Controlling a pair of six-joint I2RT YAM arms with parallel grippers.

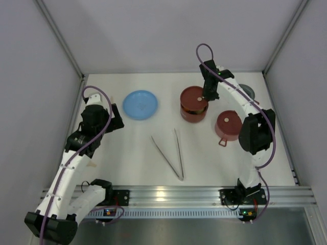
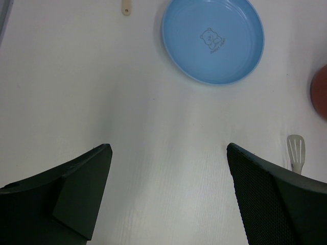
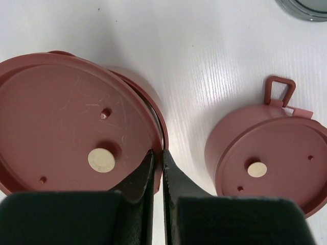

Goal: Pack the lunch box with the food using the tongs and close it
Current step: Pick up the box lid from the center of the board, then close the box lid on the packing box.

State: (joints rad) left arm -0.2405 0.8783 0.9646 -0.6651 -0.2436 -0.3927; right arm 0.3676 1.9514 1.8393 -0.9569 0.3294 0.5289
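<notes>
The lunch box stands in parts. One dark-red bowl (image 1: 193,109) carries a flat dark-red disc lid (image 3: 66,122). My right gripper (image 3: 157,152) is shut on that lid's right rim, where a sliver of steel bowl edge shows beside it. A second lidded bowl (image 1: 228,125) with a loop ear stands to the right (image 3: 271,163). The grey top cover (image 1: 249,91) lies behind my right arm. The silver tongs (image 1: 171,153) lie in a V on the table's middle; one tip (image 2: 296,152) shows by my open left gripper (image 2: 168,148), which holds nothing. The food is hidden.
A light-blue plate (image 1: 140,104) lies at the back left, just ahead of my left gripper (image 1: 116,122). It shows bare in the left wrist view (image 2: 212,41). A small beige piece (image 2: 126,7) sits at that view's top edge. White walls close in the table.
</notes>
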